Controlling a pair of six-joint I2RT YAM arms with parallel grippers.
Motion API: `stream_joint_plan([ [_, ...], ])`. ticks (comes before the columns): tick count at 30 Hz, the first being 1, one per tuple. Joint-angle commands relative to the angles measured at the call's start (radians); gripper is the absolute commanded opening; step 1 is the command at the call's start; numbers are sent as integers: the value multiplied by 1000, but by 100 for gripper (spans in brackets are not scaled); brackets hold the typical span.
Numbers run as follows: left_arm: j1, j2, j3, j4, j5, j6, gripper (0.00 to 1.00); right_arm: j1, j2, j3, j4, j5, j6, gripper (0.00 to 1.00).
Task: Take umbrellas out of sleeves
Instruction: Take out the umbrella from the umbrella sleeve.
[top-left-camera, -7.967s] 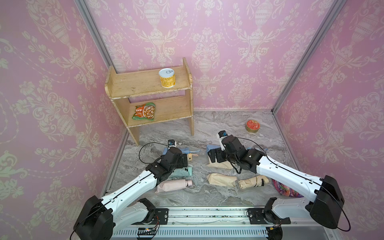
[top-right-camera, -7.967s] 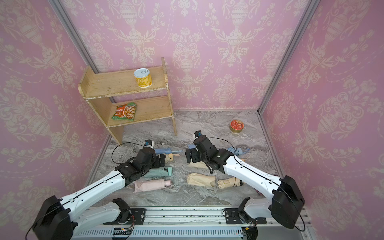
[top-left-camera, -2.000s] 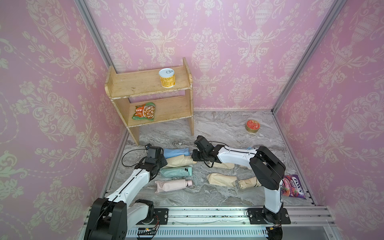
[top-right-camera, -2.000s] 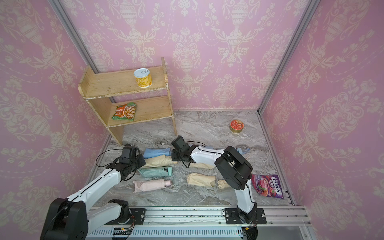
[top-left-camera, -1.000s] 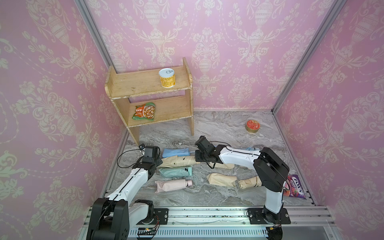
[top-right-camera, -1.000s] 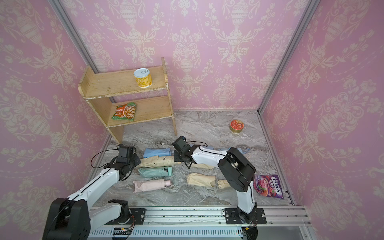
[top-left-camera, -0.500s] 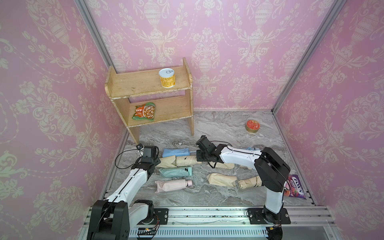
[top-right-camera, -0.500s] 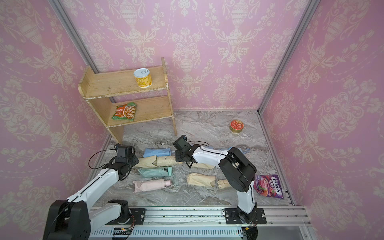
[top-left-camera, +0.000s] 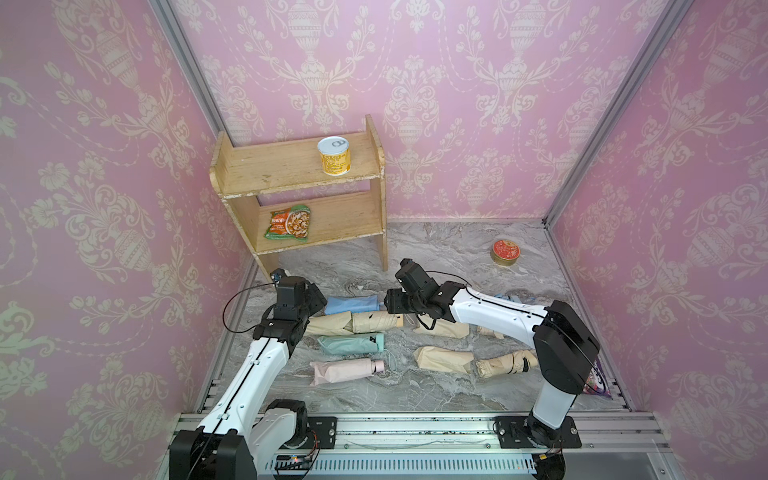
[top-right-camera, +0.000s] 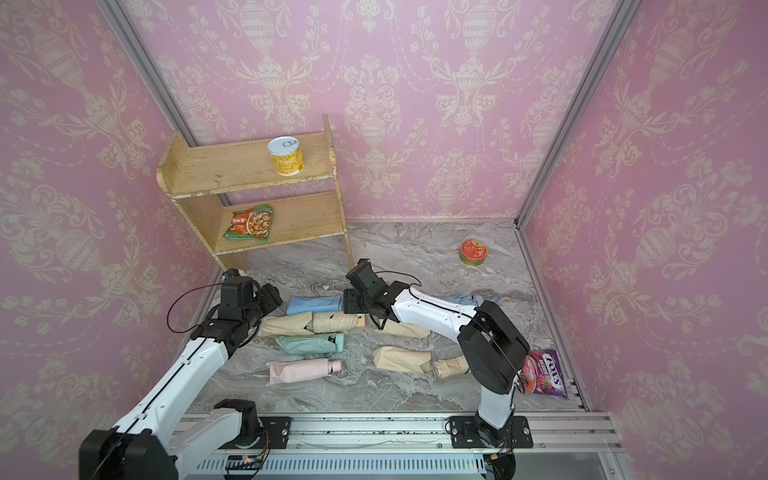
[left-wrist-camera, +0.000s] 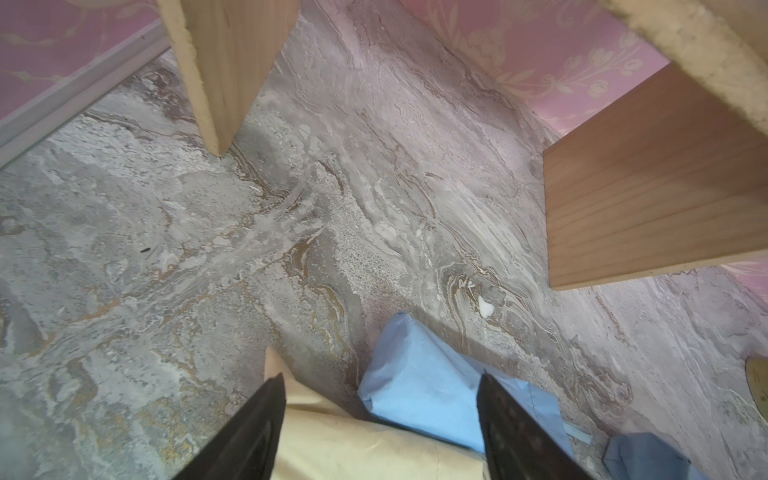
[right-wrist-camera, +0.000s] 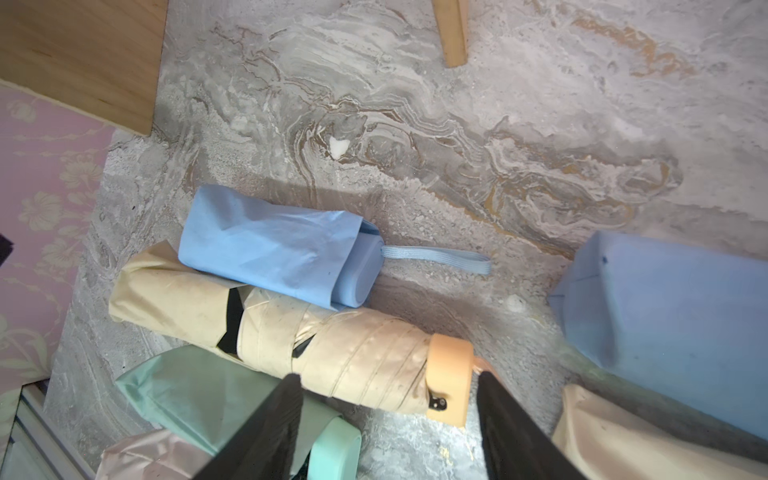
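Looking down in a top view: beige umbrella (top-left-camera: 374, 322) lies on the floor (top-left-camera: 436, 249), partly out of its beige sleeve (top-left-camera: 330, 324), between left gripper (top-left-camera: 309, 301) and right gripper (top-left-camera: 390, 301) | left wrist: left gripper's jaws wide apart over the beige sleeve (left-wrist-camera: 353, 449), holding nothing | right wrist: right gripper's jaws wide apart, umbrella handle (right-wrist-camera: 451, 374) between them, not squeezed

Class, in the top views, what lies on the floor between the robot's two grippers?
The light blue sleeve lies between the left gripper and the right gripper, with the beige umbrella, partly out of its sleeve, alongside it. Both top views show this.
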Motion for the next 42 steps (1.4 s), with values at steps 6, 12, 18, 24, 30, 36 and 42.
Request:
stream_joint_plan([
  [6, 9, 160, 34, 40, 135, 18, 76, 11, 32, 66, -19, -17, -8, 70],
  [12, 9, 246, 25, 95, 174, 11, 71, 10, 66, 83, -34, -13, 3, 69],
  [18, 9, 305, 20, 115, 177, 28, 62, 8, 88, 88, -50, 10, 9, 67],
  [24, 9, 345, 17, 139, 184, 31, 53, 4, 114, 99, -60, 6, 14, 67],
  [30, 9, 371, 14, 152, 193, 25, 44, -7, 123, 94, -60, 6, 29, 66],
  [36, 9, 369, 3, 158, 190, 24, 35, -10, 143, 107, -59, -9, 32, 66],
  [42, 9, 365, -8, 163, 182, 25, 26, -17, 179, 135, -71, -20, 41, 64],
])
